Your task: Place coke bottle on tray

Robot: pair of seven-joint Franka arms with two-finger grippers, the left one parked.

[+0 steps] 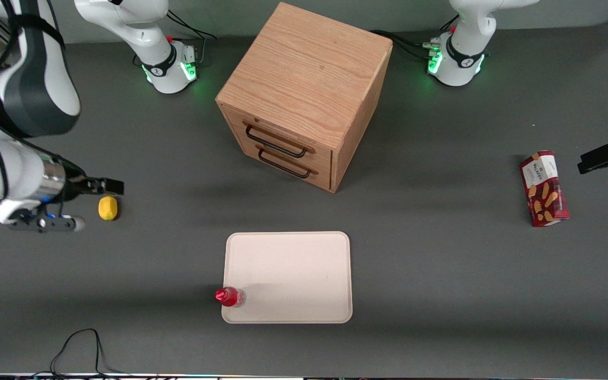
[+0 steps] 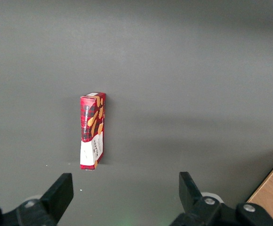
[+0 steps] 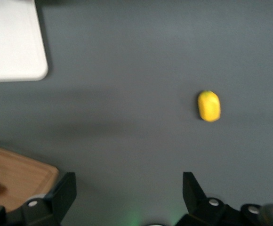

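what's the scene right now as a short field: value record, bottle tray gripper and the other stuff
coke bottle: upright on the tray, at the corner nearest the front camera toward the working arm's end
tray: flat on the table, nearer the front camera than the drawer cabinet
gripper: open, empty, above bare table near the lemon
lemon: on the table toward the working arm's end
drawer cabinet: both drawers shut
snack box: lying toward the parked arm's end
task state: bottle appears placed

Drawer cabinet [image 1: 304,95], lemon [image 1: 107,208], snack box [image 1: 544,188].
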